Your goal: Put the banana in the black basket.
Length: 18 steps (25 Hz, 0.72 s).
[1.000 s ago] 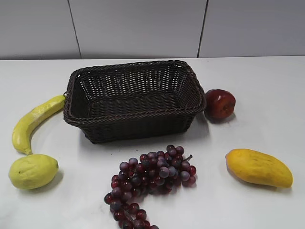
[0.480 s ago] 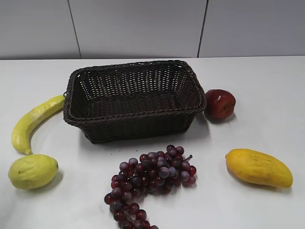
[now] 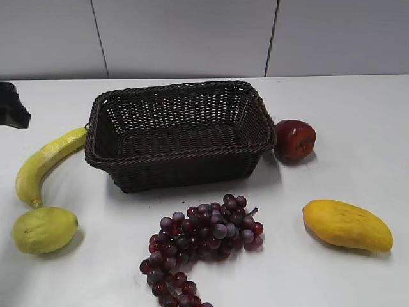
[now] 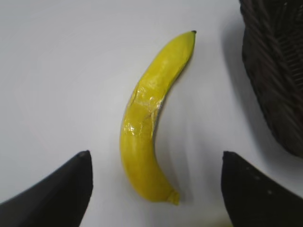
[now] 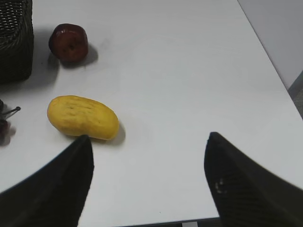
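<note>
The banana (image 3: 43,164) lies on the white table left of the black basket (image 3: 179,152), its far tip near the basket's left wall. In the left wrist view the banana (image 4: 150,124) lies lengthwise between my open left gripper (image 4: 156,170) fingers, which hover above its stem end without touching it; the basket's wall (image 4: 277,71) is at the right. A black part of the left arm (image 3: 11,105) shows at the exterior view's left edge. My right gripper (image 5: 149,151) is open and empty over bare table.
A yellow-green lemon (image 3: 43,229) lies just in front of the banana. Purple grapes (image 3: 201,240) lie in front of the basket. A red apple (image 3: 294,139) sits right of it, a mango (image 3: 346,224) at the front right (image 5: 83,117). The table's right edge (image 5: 284,82) is near.
The left arm has come into the exterior view at the left edge, above the banana. The fruit and the basket have not moved.
</note>
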{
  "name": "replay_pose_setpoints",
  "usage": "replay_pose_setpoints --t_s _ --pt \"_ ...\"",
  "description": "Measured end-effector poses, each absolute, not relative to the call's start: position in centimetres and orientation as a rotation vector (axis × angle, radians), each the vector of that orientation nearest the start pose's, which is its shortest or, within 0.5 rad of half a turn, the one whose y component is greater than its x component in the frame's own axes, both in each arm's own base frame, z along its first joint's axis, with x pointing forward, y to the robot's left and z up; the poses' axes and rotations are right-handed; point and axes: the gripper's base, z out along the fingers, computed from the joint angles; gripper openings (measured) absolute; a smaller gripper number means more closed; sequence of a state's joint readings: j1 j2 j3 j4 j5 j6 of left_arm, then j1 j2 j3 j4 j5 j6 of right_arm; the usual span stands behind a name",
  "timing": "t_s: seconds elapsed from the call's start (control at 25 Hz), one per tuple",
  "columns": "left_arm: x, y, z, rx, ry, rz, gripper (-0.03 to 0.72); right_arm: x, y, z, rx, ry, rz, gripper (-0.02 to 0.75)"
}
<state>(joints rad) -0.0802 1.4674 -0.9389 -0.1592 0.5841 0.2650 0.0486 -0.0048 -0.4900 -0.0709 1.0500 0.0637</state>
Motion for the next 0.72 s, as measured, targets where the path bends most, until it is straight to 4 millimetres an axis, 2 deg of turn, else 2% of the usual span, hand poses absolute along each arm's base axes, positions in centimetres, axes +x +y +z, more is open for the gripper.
replay_pose_setpoints --t_s 0.4,0.72 --pt "33.2 -3.6 17.1 0.394 2.777 -0.06 0.631 -0.4 -0.6 27.5 0.018 2.037 -0.014 0.584" --pt "34.8 -3.6 14.1 0.42 2.789 -0.028 0.631 -0.4 -0.6 27.5 0.018 2.037 -0.014 0.584"
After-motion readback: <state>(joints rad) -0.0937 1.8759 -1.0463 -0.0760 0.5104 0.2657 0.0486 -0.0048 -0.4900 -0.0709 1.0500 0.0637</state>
